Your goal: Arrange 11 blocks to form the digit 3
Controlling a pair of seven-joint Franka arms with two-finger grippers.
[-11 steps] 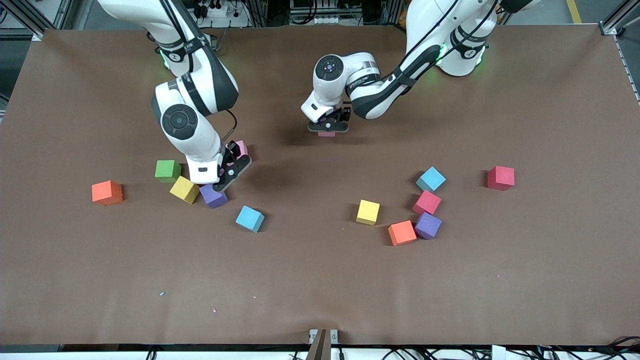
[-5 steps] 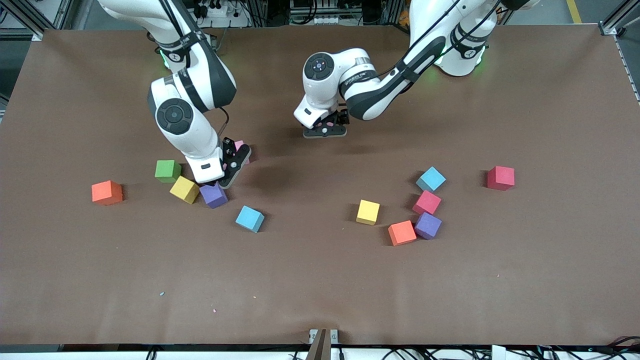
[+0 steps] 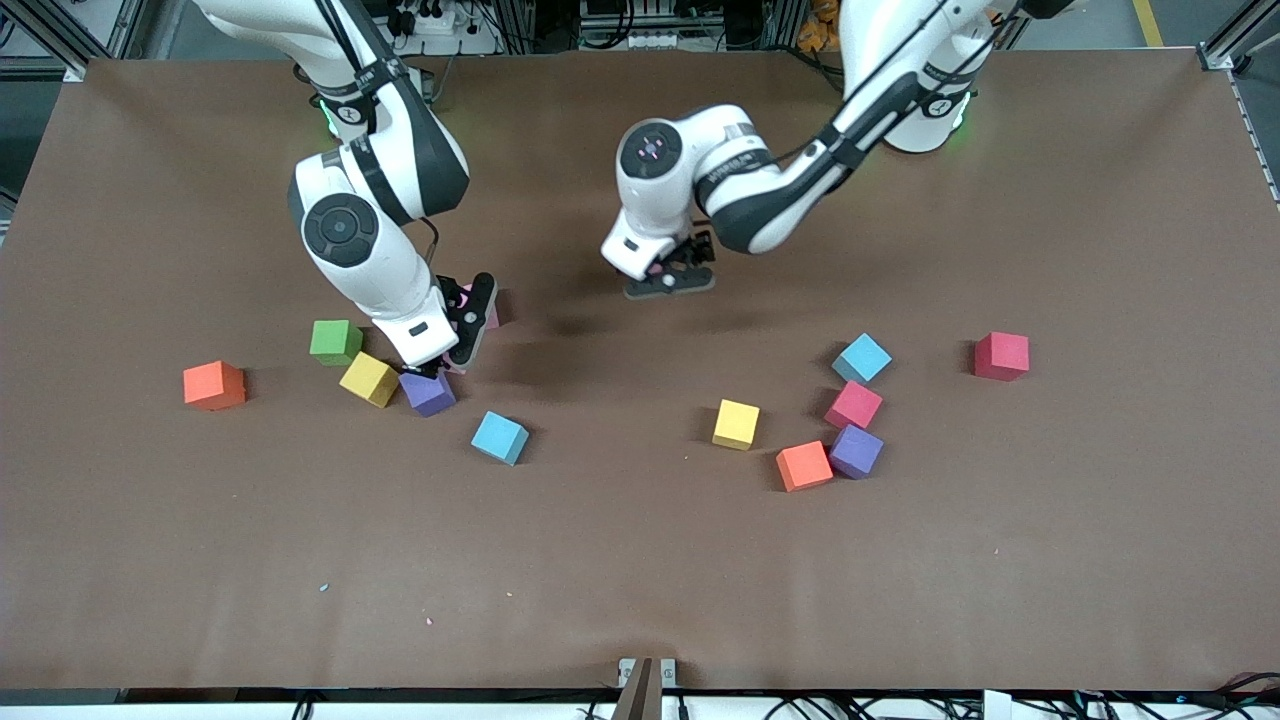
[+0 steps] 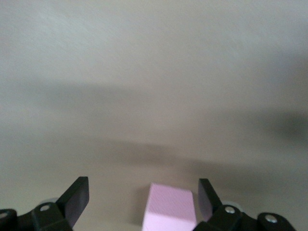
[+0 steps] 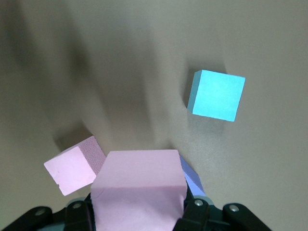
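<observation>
A brown table (image 3: pixel 640 580) carries scattered foam blocks as two Franka arms work near its middle. The right gripper (image 5: pixel 139 214) grips a pink block (image 5: pixel 139 190) above a purple block (image 3: pixel 428 392), beside the yellow block (image 3: pixel 368 379) and green cube (image 3: pixel 335 341). The left gripper (image 4: pixel 143 204) hangs with jaws spread wide over a pale pink block (image 4: pixel 169 212) lying free on the table.

Brown table (image 3: pixel 640 580) — scattered blocks (image 3: pixel 736 424)
</observation>
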